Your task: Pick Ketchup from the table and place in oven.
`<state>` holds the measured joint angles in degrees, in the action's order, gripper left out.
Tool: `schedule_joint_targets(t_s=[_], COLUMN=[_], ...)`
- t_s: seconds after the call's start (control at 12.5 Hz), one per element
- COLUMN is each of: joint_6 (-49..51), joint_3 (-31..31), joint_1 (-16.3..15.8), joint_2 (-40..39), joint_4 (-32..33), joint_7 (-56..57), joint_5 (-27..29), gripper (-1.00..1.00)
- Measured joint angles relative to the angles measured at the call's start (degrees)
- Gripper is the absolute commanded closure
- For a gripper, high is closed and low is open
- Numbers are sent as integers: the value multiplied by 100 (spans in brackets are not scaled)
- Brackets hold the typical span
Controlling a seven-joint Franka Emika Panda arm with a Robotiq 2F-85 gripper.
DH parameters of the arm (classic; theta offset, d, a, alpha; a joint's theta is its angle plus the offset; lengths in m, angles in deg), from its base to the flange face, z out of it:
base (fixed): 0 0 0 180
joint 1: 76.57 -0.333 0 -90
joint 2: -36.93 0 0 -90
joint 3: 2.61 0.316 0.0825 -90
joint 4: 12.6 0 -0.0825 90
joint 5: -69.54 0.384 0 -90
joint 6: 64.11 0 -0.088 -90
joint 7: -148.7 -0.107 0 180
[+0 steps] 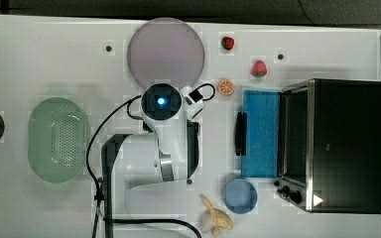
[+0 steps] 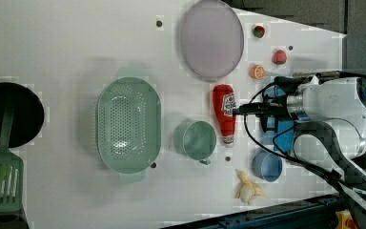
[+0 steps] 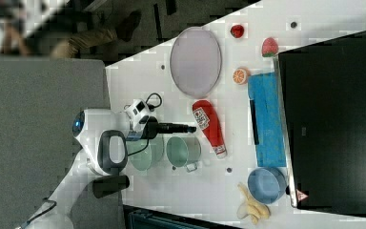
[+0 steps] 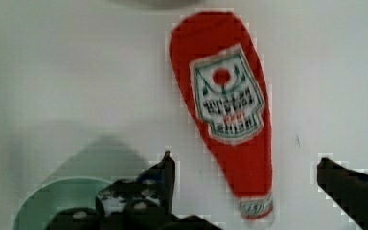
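Ketchup lies flat on table; gripper spread wide above its neck, nothing held.

The arm is showing glossy white rounded shells with a silver-grey metal ring between two segments. A round dark cap is glowing blue at its centre. A small white camera box with a dark lens is sitting beside the wrist. Black cables are looping off the wrist and trailing along the links. The hand is showing black fingers standing wide apart, one finger mount carrying round fastener heads.
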<state>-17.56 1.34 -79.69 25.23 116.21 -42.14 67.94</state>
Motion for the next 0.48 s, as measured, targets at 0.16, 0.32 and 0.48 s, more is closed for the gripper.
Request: schedule_joint_targets(t_s=[0.16, 0.32, 0.48], joint_6=[-481, -948, -1329], joint_3=[-45, -122, -137], joint_1=[-17, -8, 53], joint_2=[-207, -560, -980], joint_4=[-45, -22, 123], joint_7=[691, 965, 1024], joint_5=[91, 66, 53], gripper=[-100, -100, -100])
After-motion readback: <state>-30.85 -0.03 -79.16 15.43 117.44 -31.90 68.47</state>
